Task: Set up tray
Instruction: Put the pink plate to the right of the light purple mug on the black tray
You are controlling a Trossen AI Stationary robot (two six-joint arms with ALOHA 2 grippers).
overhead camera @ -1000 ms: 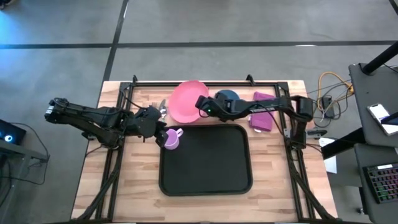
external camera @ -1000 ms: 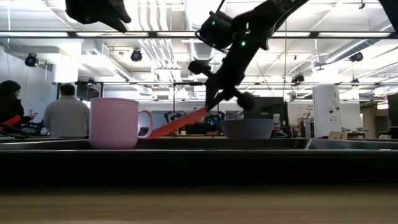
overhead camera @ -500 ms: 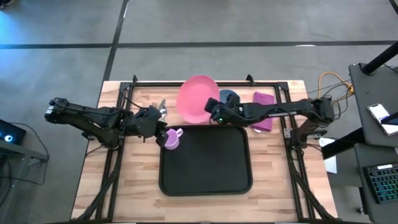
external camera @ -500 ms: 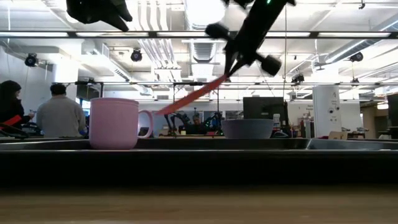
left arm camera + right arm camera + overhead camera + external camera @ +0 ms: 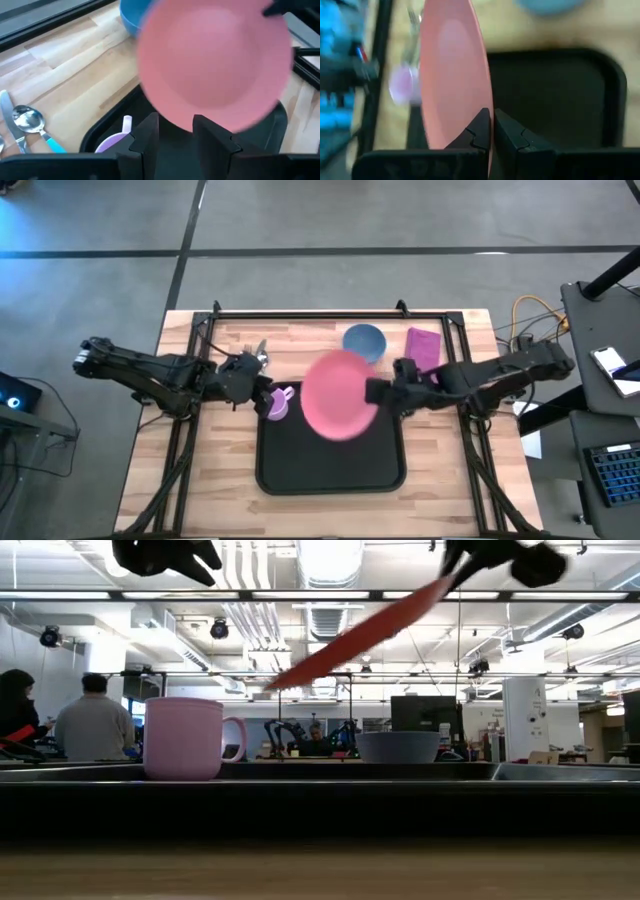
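Right gripper (image 5: 372, 391) jaws clamp one pink plate (image 5: 338, 394) above one tray (image 5: 331, 468); left gripper (image 5: 262, 388) jaws parted, empty

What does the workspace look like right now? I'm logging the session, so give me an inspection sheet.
Surface: wooden table, black frame rails.
Job's things: black tray; pink plate held tilted in the air above it; purple mug at the tray's corner.
Clutter: blue bowl, purple cloth, cutlery.
Hands: right hand shut on the plate's edge; left hand open above the mug.
Cables: bundle at the table's right.
Surroundings: people seated in the background.
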